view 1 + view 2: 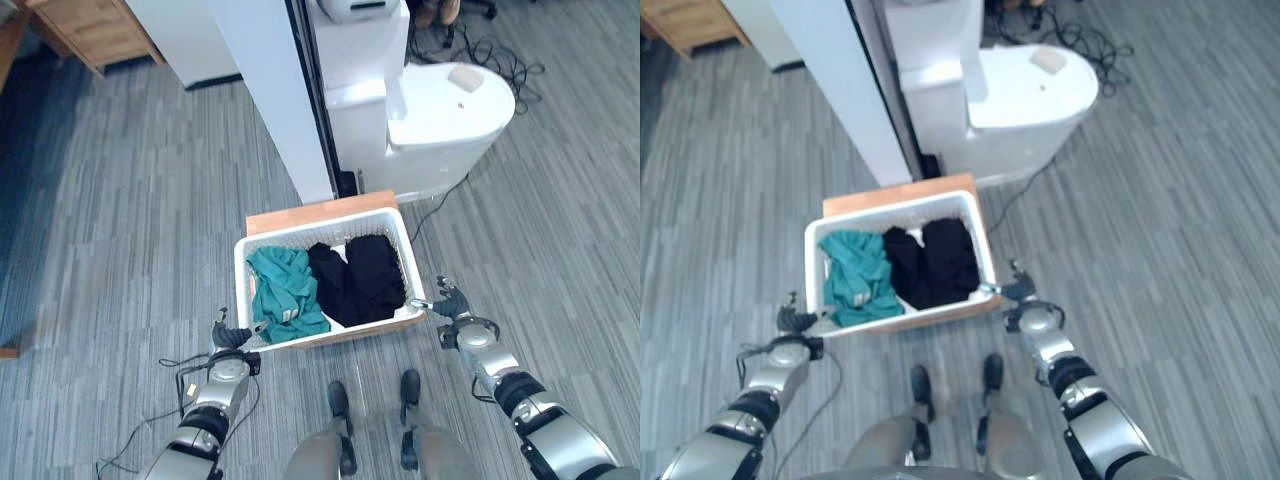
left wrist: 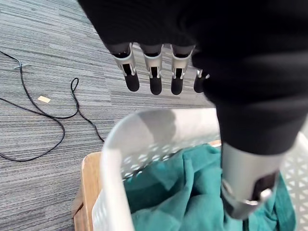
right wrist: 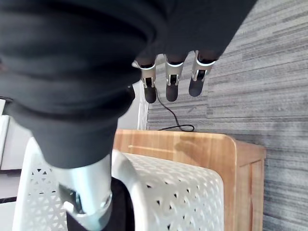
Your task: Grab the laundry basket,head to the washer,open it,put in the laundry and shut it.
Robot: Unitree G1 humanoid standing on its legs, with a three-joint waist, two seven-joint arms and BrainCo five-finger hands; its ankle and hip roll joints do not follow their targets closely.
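- Upper left of frame: wooden cabinet (image 1: 85, 30) on grey plank floor (image 1: 130, 200).
- Lower left: left hand (image 1: 232, 338) at the left short end of the white laundry basket (image 1: 243, 275). Wrist view: fingers (image 2: 152, 72) straight, held outside the rim, thumb (image 2: 245, 187) down inside over the teal cloth; loose, not clenched.
- Centre: basket sits on a low wooden stand (image 1: 320, 211); inside, teal garment (image 1: 285, 290) on the left, black clothes (image 1: 358, 275) on the right.
- Top centre: white panel w/ dark edge (image 1: 275, 100) right behind the stand; white toilet beside it.
- Centre right: right hand (image 1: 450, 305) at the basket's right end. Fingers (image 3: 172, 79) extended outside the wall, thumb (image 3: 89, 187) inside; relaxed.
- Top right: black cables (image 1: 480, 50) on the floor.
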